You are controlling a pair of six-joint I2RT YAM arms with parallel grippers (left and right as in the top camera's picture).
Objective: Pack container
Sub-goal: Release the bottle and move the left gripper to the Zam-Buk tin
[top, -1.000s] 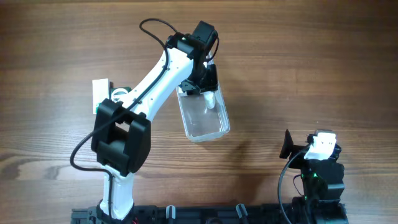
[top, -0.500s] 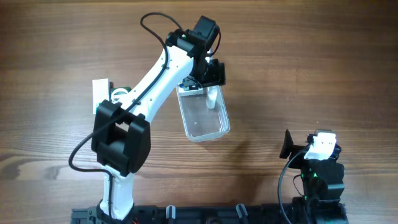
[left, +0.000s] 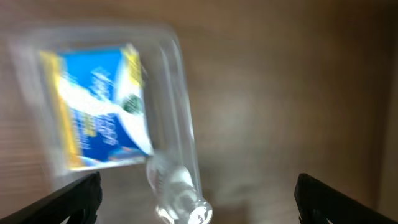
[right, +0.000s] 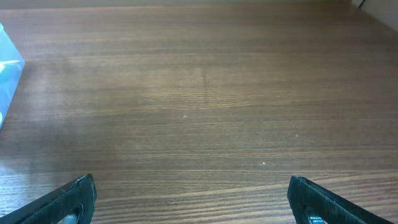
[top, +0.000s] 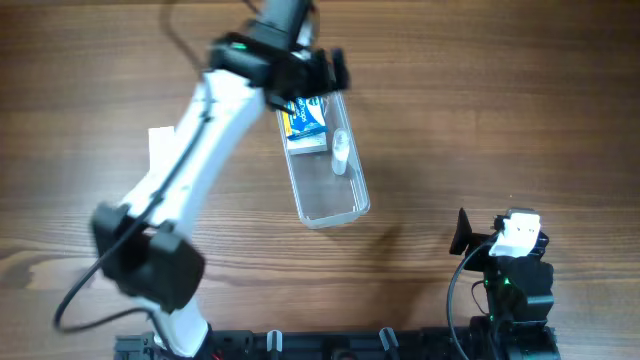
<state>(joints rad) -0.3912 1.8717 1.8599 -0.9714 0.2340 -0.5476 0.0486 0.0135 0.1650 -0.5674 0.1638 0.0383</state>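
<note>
Clear plastic is what the container (top: 328,190) is made of, a long narrow tub with rounded corners lying flat on the wooden table (top: 480,110). One short end sits right below the left claw (left: 198,185). From there its long axis runs back toward the robot's base, slanting a little to the right. The left claw hangs above that far end with its fingers spread wide and nothing between them; the wrist view is blurred, but both tips show at the bottom corners.

Directly beneath the claw, a blue and yellow packet (top: 305,120) lies flat inside the tub and fills that end. Just past the packet, nearer the base, a small whitish bottle (top: 341,155) lies on its side against the tub's right wall.

Off to the left of the claw and well apart from it, a small white box (top: 162,150) sits on the wood.

Far to the right, the right claw (right: 189,193) is also spread, over bare wood.
</note>
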